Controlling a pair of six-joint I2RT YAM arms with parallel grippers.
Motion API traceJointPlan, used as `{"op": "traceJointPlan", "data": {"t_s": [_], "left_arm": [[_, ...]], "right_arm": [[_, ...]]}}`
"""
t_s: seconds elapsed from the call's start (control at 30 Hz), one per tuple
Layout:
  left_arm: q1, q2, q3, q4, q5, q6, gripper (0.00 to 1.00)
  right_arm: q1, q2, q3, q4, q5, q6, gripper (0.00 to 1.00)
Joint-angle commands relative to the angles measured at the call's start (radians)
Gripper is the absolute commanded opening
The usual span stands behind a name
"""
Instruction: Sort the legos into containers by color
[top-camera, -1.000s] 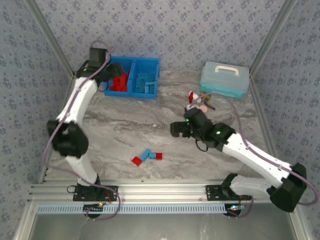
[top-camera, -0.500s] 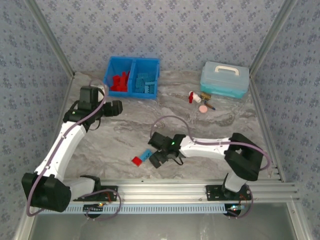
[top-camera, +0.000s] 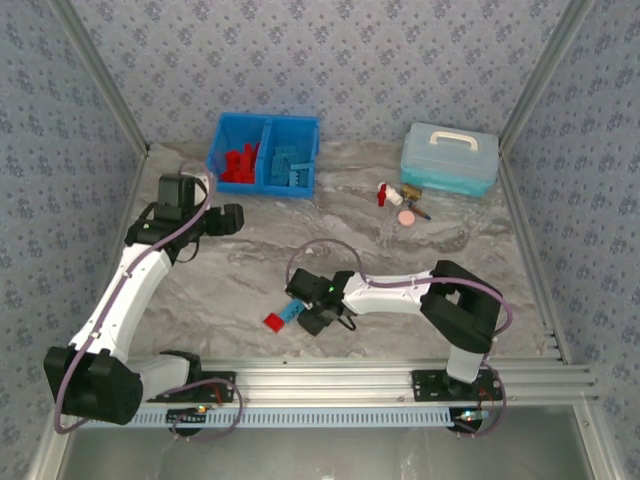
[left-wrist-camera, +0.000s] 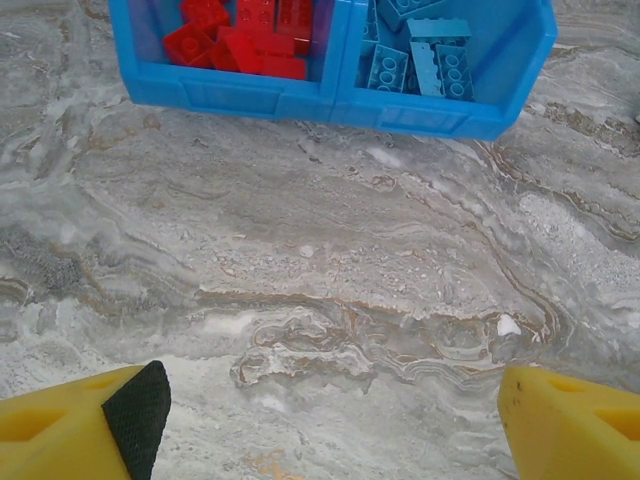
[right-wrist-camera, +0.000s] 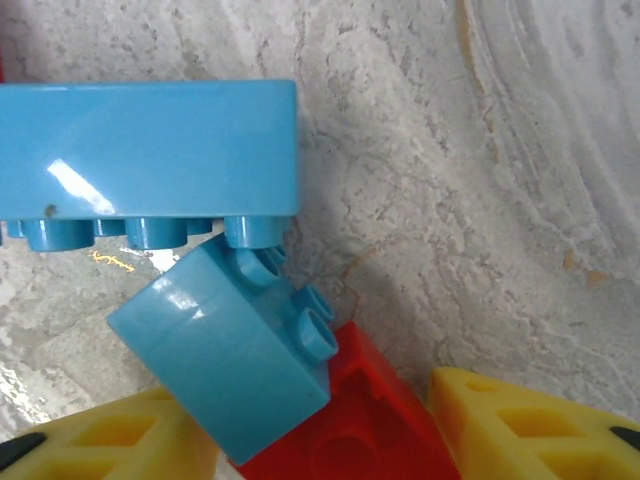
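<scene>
The blue bin (top-camera: 312, 158) stands at the back left, with red legos (top-camera: 238, 163) in its left compartment and light blue legos (top-camera: 290, 165) in its right one. In the left wrist view the bin (left-wrist-camera: 300, 98) fills the top edge, and my left gripper (left-wrist-camera: 330, 435) hangs open over bare table. My right gripper (top-camera: 308, 312) is low at the front, open. Its yellow fingers (right-wrist-camera: 530, 430) straddle a small blue brick (right-wrist-camera: 225, 370) leaning on a red brick (right-wrist-camera: 365, 430). A long blue brick (right-wrist-camera: 150, 150) lies just beyond. Another red brick (top-camera: 273, 321) lies to the left.
A pale teal lidded box (top-camera: 450, 158) stands at the back right. A small red-and-white bottle (top-camera: 388, 193) and a pink disc (top-camera: 407, 216) lie in front of it. Patterned walls close in the table on three sides.
My left arm drew back from the bin to the left middle of the table. My right arm swung from near the bottle down to the loose bricks at the front, then edged left over them.
</scene>
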Motion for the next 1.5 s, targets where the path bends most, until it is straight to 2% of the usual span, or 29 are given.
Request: {"op": "traceJointPlan", "data": {"t_s": [0.0,0.27,0.4,0.5,0.6,0.7,0.87,0.93,1.07,1.17,1.23,1.33,1.47], "left_arm": [[0.010,0.000,0.030,0.008,0.011,0.018,0.87],[0.013,-0.006,0.026,0.001,0.004,0.017,0.88],[0.013,-0.010,0.026,-0.001,0.004,0.015,0.88],[0.014,-0.028,0.025,0.005,-0.016,0.013,0.88],[0.019,-0.074,0.005,0.038,-0.041,0.012,0.88],[0.034,-0.133,-0.022,0.074,-0.062,0.006,0.89],[0.083,-0.229,-0.067,0.099,-0.153,0.006,0.89],[0.106,-0.259,-0.084,0.109,-0.180,-0.005,0.89],[0.145,-0.280,-0.113,0.145,-0.123,-0.042,0.89],[0.158,-0.263,-0.108,0.146,-0.088,-0.062,0.89],[0.161,-0.253,-0.106,0.145,-0.080,-0.073,0.89],[0.161,-0.245,-0.112,0.146,-0.077,-0.075,0.89],[0.161,-0.242,-0.115,0.148,-0.079,-0.073,0.89]], "right_arm": [[0.005,-0.034,-0.016,-0.018,0.005,-0.006,0.52],[0.005,-0.104,-0.028,-0.057,0.031,-0.010,0.44],[-0.003,-0.162,-0.028,-0.081,0.039,-0.014,0.36],[-0.024,-0.217,0.022,-0.074,0.044,-0.031,0.35],[-0.058,-0.218,0.142,-0.010,0.056,-0.065,0.36],[-0.116,-0.111,0.349,0.080,0.040,-0.075,0.37],[-0.211,0.207,0.731,0.156,0.019,-0.064,0.37],[-0.243,0.359,0.922,0.130,0.018,-0.045,0.37],[-0.280,0.700,1.417,0.003,0.017,-0.055,0.37],[-0.297,0.928,1.735,0.006,-0.024,-0.062,0.38],[-0.303,0.996,1.782,0.117,-0.017,-0.065,0.35],[-0.306,1.009,1.714,0.351,0.000,-0.110,0.32],[-0.304,1.065,1.782,0.483,0.024,-0.178,0.32]]}}
